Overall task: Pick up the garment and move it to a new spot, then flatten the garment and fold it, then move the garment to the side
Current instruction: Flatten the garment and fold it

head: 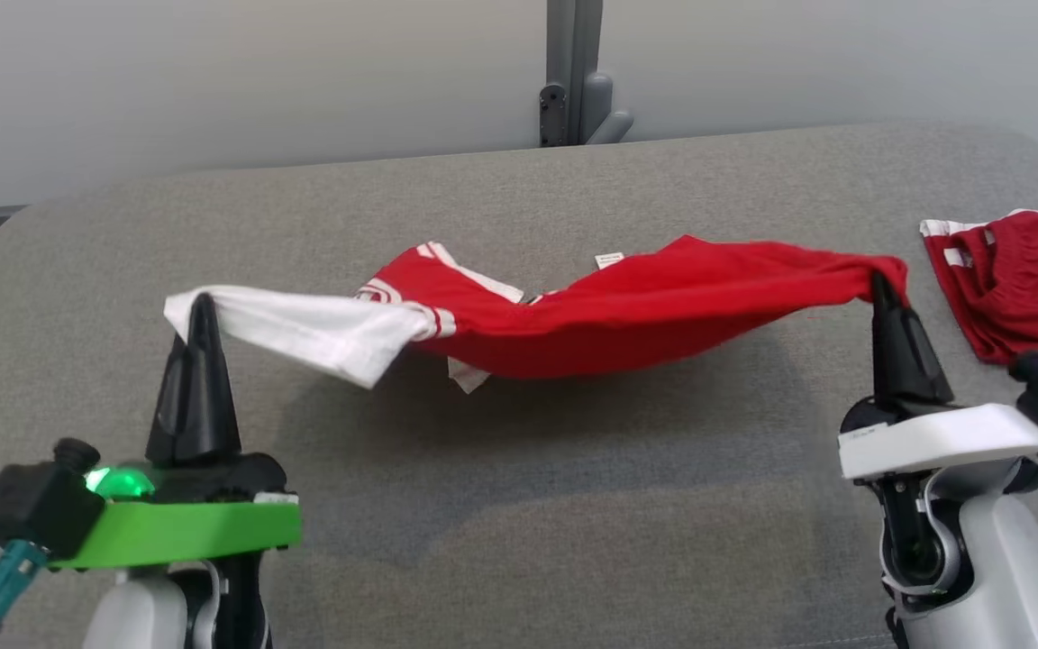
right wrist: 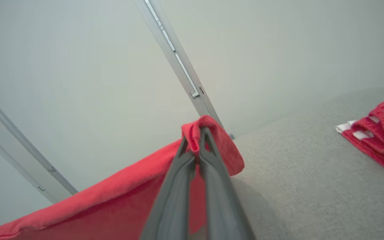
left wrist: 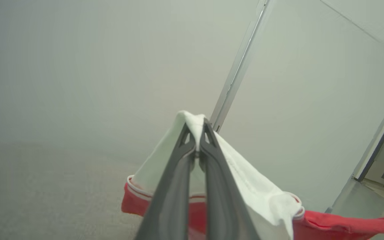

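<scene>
The garment (head: 627, 315), a red shirt with white sleeves and striped trim, is found suspended between the 2 grippers above the grey padded surface (head: 519, 505). Its middle sags low and a shadow is cast beneath; contact with the surface cannot be confirmed.

The left gripper (head: 202, 302) is clenched on the end of a white sleeve (head: 303, 329); in the left wrist view the cloth is seen pinched at the tips of the left gripper (left wrist: 197, 128). The right gripper (head: 879, 281) is clamped on a bunched red edge at the opposite end, confirmed at the tips of the right gripper (right wrist: 200, 131) in the right wrist view.

A second red garment (head: 1015, 288) is noted on the surface to the right, apart from the held one.

The fabric is judged light, soft and limp, and no shape will be kept unaided. Thin pinches at the extremities are judged liable to slip under tension. For flattening, holds at 2 corners of 1 edge are recommended, so that the cloth can be laid out evenly.
</scene>
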{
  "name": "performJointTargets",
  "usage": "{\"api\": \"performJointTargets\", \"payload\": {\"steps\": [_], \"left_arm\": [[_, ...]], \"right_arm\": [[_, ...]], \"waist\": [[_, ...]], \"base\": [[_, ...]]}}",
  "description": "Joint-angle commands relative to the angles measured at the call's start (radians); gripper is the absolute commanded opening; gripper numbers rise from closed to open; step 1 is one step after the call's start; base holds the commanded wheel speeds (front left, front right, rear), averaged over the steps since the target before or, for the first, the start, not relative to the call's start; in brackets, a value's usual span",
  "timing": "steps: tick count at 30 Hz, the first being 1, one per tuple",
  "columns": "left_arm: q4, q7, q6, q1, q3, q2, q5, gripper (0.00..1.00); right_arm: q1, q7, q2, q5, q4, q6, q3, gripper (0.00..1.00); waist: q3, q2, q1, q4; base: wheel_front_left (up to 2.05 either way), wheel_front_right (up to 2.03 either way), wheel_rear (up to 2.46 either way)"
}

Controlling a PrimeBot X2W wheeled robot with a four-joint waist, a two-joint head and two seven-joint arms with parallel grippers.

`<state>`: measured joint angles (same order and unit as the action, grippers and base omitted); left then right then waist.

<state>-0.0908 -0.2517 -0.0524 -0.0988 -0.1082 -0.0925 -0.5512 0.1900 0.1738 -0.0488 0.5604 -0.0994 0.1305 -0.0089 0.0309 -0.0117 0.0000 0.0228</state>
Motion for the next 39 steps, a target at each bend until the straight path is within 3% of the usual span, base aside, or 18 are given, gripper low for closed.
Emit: {"api": "performJointTargets", "payload": {"steps": [1, 12, 21, 29, 34, 35, 39], "left_arm": [[-0.02, 0.005, -0.003, -0.022, 0.006, -0.012, -0.001, 0.0], [-0.289, 0.157, 0.004, -0.191, -0.01, -0.078, -0.003, 0.0], [-0.343, 0.292, -0.009, -0.422, -0.038, -0.128, 0.008, 0.0], [-0.082, 0.364, -0.029, -0.731, -0.04, -0.154, -0.013, 0.0], [0.174, 0.36, -0.041, -0.982, -0.049, -0.177, 0.039, 0.0], [0.174, 0.36, -0.041, -0.982, -0.049, -0.177, 0.039, 0.0], [0.401, 0.287, -0.038, -1.156, -0.056, -0.166, 0.086, 0.0]], "right_arm": [[-0.009, -0.009, -0.003, 0.008, 0.033, 0.0, -0.005, 0.0], [0.023, -0.162, -0.004, 0.048, 0.409, 0.0, -0.064, 0.0], [0.139, -0.283, -0.004, 0.015, 0.499, 0.0, -0.093, 0.0], [0.43, -0.337, -0.014, -0.007, 0.292, 0.0, -0.074, 0.0], [0.703, -0.295, -0.012, -0.056, 0.014, 0.0, -0.058, 0.0], [0.703, -0.295, -0.012, -0.056, 0.014, 0.0, -0.058, 0.0], [0.917, -0.192, -0.013, -0.12, -0.264, 0.0, -0.023, 0.0]], "waist": [[-0.016, 0.0117, 0.0, -0.019], [-0.047, 0.0117, 0.0, -0.063], [-0.005, 0.0117, 0.0, -0.068], [0.143, 0.0117, 0.0, -0.072], [0.25, 0.0117, 0.0, -0.075], [0.25, 0.0117, 0.0, -0.075], [0.292, 0.0117, 0.0, -0.066]], "base": [[0.0, 0.0, 0.0], [0.0, 0.0, 0.0], [0.0, 0.0, 0.0], [0.0, 0.0, 0.0], [0.0, 0.0, 0.0], [0.0, 0.0, 0.0], [0.0, 0.0, 0.0]]}}
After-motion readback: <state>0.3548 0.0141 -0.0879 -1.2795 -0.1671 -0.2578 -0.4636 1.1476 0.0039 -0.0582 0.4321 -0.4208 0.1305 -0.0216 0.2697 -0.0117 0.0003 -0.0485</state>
